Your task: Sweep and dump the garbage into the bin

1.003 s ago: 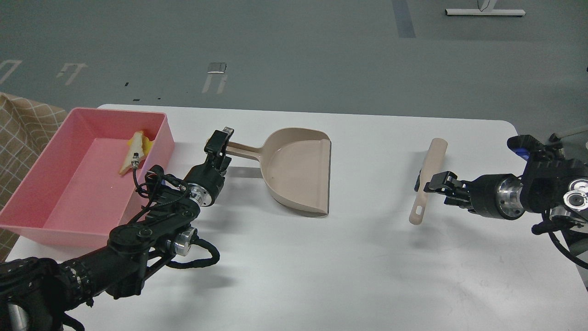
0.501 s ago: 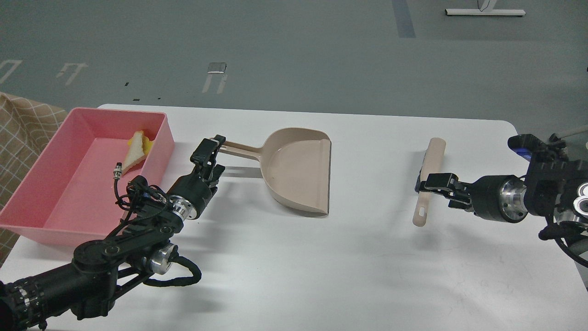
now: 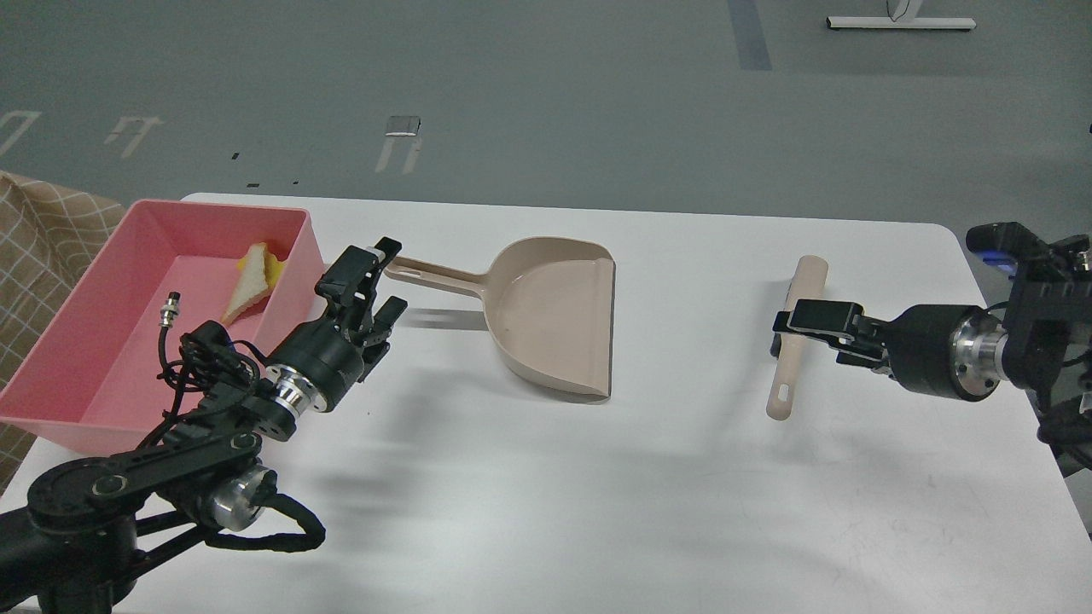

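The yellow piece (image 3: 275,266) lay mostly hidden behind the bread slice (image 3: 246,292), both inside the pink bin (image 3: 102,358) at the surface's (image 3: 546,512) left edge; the slice's long axis ran toward the bin's far corner. The left pincer (image 3: 375,281) stood open and empty, just off the dustpan (image 3: 554,315) handle's end. The right pincer (image 3: 789,328) overlapped the brush (image 3: 798,341); its grip was unclear. Open surface lay near.

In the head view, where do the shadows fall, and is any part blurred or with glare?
Head view: soft, diffuse shadows lie on the white table under both arms and near the dustpan handle; no strong glare, only a mild sheen inside the dustpan; the left hand, brush and pink bin look sharp; the far floor is a little softer.
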`<state>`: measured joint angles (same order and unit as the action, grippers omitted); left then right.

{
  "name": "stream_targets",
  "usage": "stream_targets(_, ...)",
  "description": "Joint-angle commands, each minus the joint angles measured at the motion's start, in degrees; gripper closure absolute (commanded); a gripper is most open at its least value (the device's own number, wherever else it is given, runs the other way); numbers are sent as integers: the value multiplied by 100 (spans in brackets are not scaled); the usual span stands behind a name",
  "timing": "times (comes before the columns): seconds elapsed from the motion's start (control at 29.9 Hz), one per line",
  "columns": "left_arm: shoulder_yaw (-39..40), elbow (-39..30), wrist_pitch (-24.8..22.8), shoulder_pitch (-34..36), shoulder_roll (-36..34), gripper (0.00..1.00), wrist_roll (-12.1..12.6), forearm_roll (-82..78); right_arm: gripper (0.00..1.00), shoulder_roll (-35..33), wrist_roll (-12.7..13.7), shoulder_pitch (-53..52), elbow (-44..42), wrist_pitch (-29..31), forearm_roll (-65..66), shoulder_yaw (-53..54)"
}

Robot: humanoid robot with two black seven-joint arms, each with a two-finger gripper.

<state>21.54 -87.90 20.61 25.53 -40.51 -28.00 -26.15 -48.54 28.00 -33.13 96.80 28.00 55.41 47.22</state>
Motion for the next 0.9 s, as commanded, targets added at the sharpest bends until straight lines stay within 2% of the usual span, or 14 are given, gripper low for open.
stream_targets(0.0, 307, -184, -57, 110, -150, 2, 0, -13, 0, 99, 0, -9, 128, 0, -4, 532)
stream_targets(0.17, 606, -123, -302, 732, -176, 2, 0, 13, 0, 1082, 0, -9, 33, 0, -4, 1727)
stream_targets(0.2, 606, -122, -303, 734, -176, 2, 0, 13, 0, 1084, 0, -9, 32, 0, -4, 1729)
stream_targets(0.3, 615, 9, -514, 1181, -168, 2, 0, 22, 0, 1855, 0, 0, -187, 0, -13, 2325)
stream_targets(0.33, 615, 97, -532, 1365, -168, 2, 0, 22, 0, 2292, 0, 8, -379, 0, -22, 2570)
stream_targets(0.53, 606, 492, -541, 2218, -115, 2, 0, 31, 0, 3955, 0, -123, -1443, 0, -180, 3871)
stream_targets(0.6, 624, 650, -541, 2403, -97, 2, 0, 31, 0, 4185, 0, -342, -1742, 0, -180, 4074)
stream_targets(0.77, 615, 1134, -567, 2773, 236, 2, 0, 4, 0, 4257, -40, -861, -2560, 0, -697, 4172)
stream_targets(0.8, 624, 1326, -567, 2860, 332, 2, 0, 4, 0, 4257, -275, -1044, -2813, 0, -986, 4172)
stream_targets(0.87, 624, 1477, -576, 2949, 421, 2, 0, -13, 0, 4265, -461, -1256, -3096, 0, -1295, 4172)
